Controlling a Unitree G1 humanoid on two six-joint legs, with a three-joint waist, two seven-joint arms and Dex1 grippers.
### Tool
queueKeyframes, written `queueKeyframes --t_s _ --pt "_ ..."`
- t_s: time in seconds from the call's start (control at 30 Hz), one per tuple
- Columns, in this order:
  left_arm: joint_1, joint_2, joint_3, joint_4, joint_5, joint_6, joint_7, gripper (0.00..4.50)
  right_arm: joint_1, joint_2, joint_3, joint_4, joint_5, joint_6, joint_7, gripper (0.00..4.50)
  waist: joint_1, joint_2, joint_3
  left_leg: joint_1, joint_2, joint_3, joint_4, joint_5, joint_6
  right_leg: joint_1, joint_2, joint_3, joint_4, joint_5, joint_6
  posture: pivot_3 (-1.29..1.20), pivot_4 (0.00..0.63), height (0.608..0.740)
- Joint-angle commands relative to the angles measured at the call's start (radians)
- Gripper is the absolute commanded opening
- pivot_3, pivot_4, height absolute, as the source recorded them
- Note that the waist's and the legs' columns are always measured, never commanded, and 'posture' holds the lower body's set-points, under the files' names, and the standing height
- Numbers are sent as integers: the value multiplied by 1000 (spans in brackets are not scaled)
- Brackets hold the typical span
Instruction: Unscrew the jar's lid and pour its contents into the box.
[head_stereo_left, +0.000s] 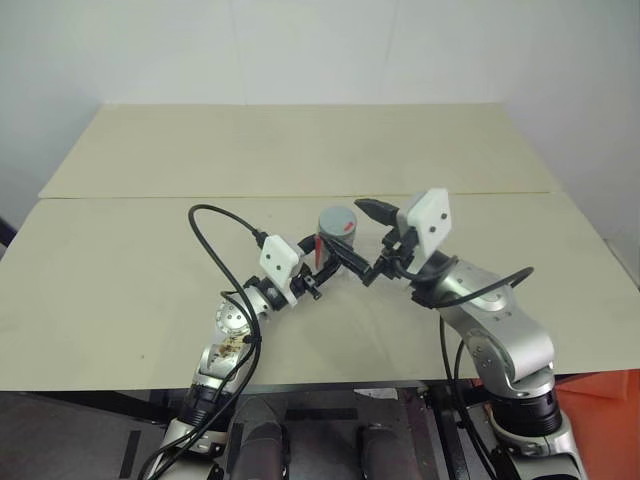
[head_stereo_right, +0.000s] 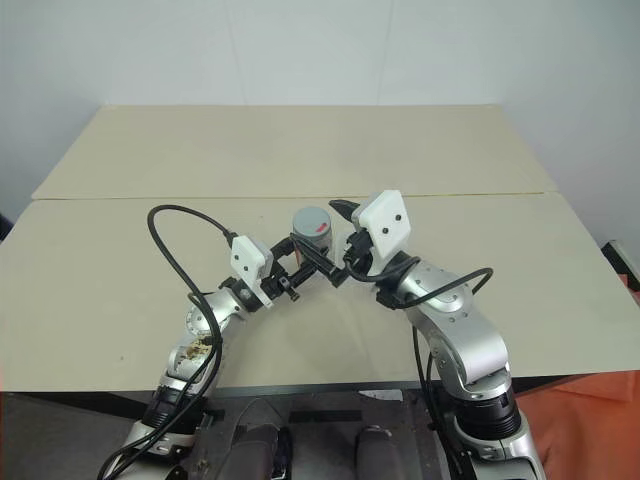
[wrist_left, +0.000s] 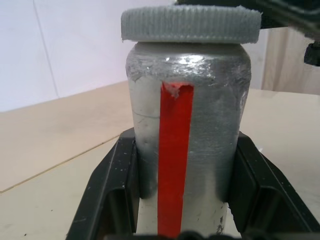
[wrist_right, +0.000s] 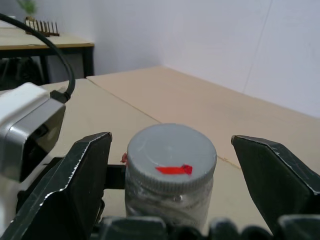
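beige counter, left tool clamps jar; right tool open astride lid: centre it, close squarely, then twist.

Silvery jar with red stripe, ridged grey lid, beige table

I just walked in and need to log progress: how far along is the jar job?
Done: the left gripper is shut on the jar, holding it above the table. In hand: the right gripper is open, with a finger on either side of the lid, not gripping it yet. Left: the lid is on, so unscrewing and pouring remain.
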Motion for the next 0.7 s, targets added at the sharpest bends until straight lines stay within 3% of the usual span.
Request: queueKeyframes --t_s 0.03,0.7 --pt "2 -6 3 -41 -6 -30 7 1935 -26 24 5 -44 -14 5 -39 4471 -1 0 0 0 0 0 0 0 0 0 0 0 0 0 0 0 150 740" --pt "17 2 -17 -61 -15 -54 -25 1935 -40 47 8 3 -9 18 -22 4471 -2 0 0 0 0 2 0 0 0 0 1 0 0 0 0 0 150 740"
